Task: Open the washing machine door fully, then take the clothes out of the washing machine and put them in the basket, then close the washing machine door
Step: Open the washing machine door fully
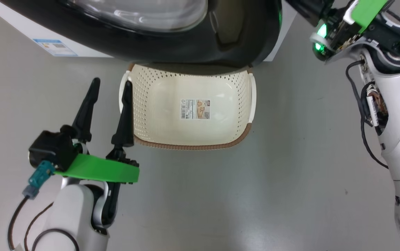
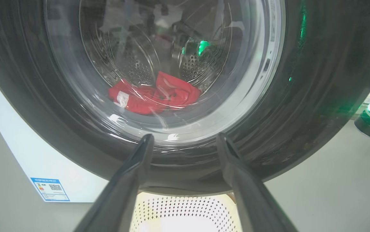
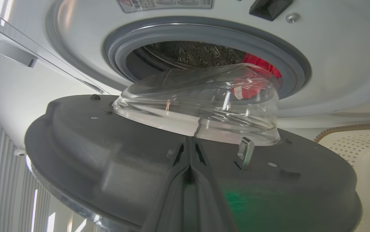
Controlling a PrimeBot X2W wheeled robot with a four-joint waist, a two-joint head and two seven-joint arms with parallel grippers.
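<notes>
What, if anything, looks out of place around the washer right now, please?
Nothing is spilled or damaged. One oddity: the basket sits beneath the partly open door, whose black rim overhangs its far edge, so it may hinder dropping in the red clothes, which lie in the drum.

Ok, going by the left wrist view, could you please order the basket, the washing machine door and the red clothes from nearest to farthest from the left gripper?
From the left gripper:
1. washing machine door: its black rim stands just ahead.
2. basket: farther down, partly hidden behind the door's rim, at the view's bottom edge.
3. red clothes: farthest, lying in the drum behind the door.
</notes>
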